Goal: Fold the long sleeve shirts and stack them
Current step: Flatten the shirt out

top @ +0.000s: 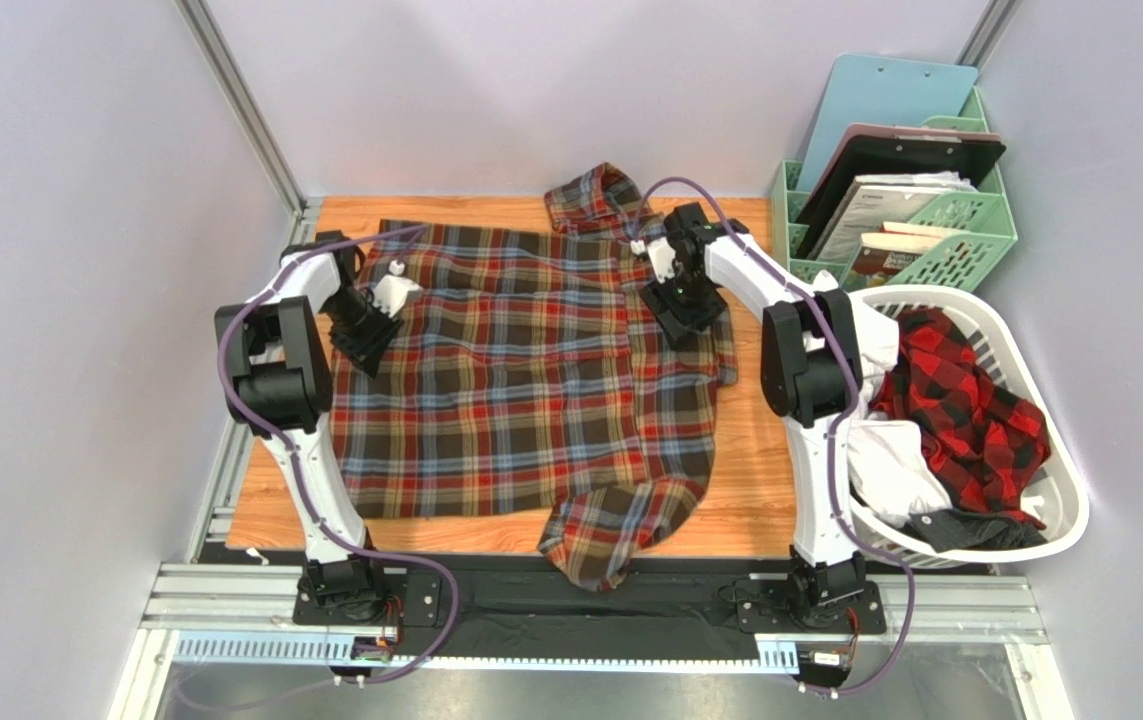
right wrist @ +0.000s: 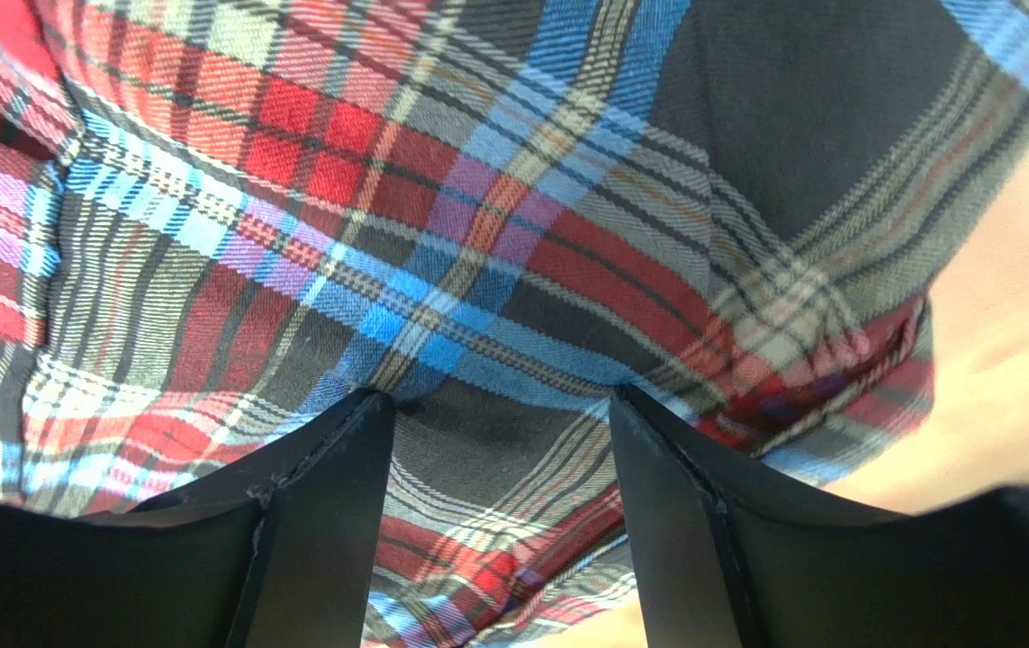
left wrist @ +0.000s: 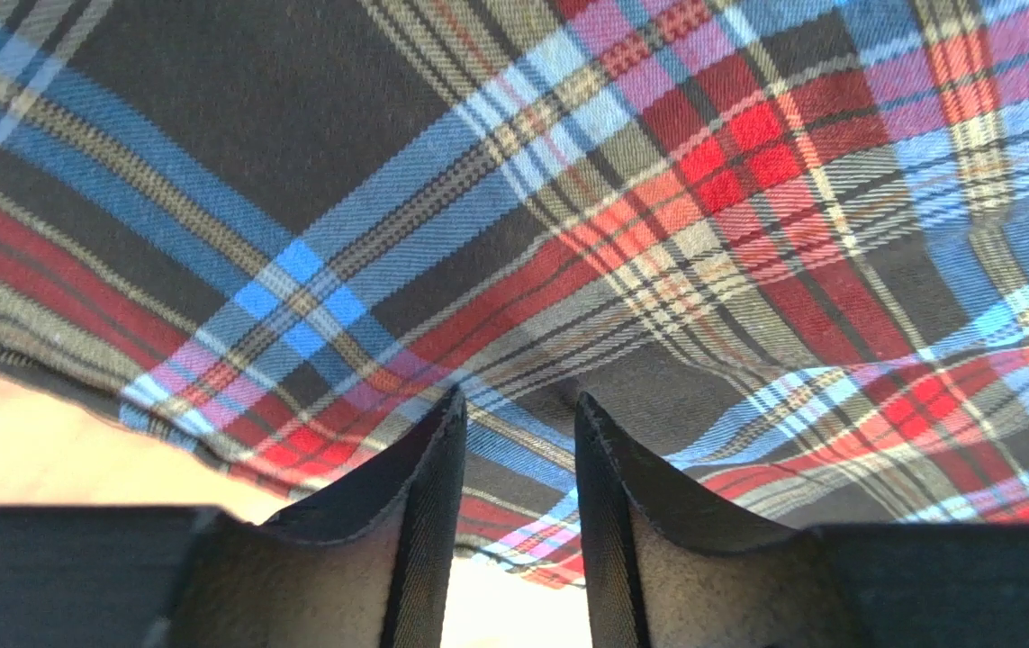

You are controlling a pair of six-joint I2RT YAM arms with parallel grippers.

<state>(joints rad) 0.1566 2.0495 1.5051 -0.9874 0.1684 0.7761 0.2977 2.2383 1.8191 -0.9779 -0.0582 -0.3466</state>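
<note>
The dark brown-olive tartan shirt lies spread flat on the wooden table, collar at the right and one sleeve folded toward the front edge. My left gripper is low over the shirt's left edge; in the left wrist view its jaws stand apart astride the cloth hem. My right gripper is low over the shirt's upper right side; in the right wrist view its jaws stand wide apart with tartan cloth between them. The red-and-black check shirt lies in the basket.
A white laundry basket stands at the right with the check shirt and white and dark clothes in it. A green desk organizer with clipboards and papers stands at the back right. Grey walls close in the left, back and right.
</note>
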